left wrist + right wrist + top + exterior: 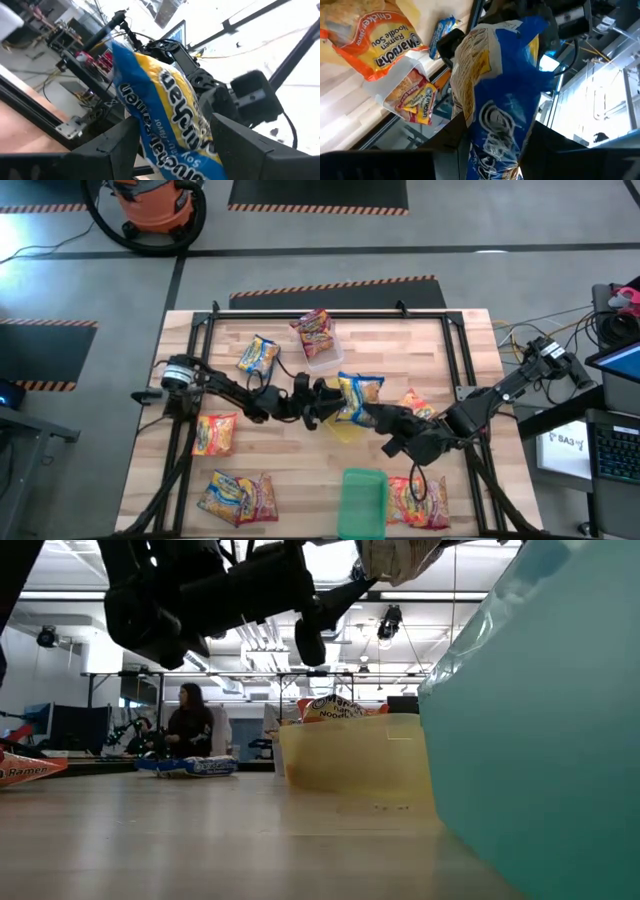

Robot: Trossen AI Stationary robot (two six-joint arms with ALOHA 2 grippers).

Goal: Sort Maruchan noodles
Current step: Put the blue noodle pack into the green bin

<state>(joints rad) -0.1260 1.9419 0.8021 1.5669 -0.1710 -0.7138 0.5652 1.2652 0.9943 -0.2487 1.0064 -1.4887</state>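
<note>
Both arms meet mid-worktop over the yellow tray (345, 430). The left gripper (322, 402) has its part-open fingers (112, 145) around a blue/yellow noodle packet (358, 398), and the right gripper (372, 416) fingers grip the same packet from its 4 o'clock side. Other noodle packets (237, 496) lie scattered around, one in the clear tray (322, 358) at 12 o'clock.
</note>
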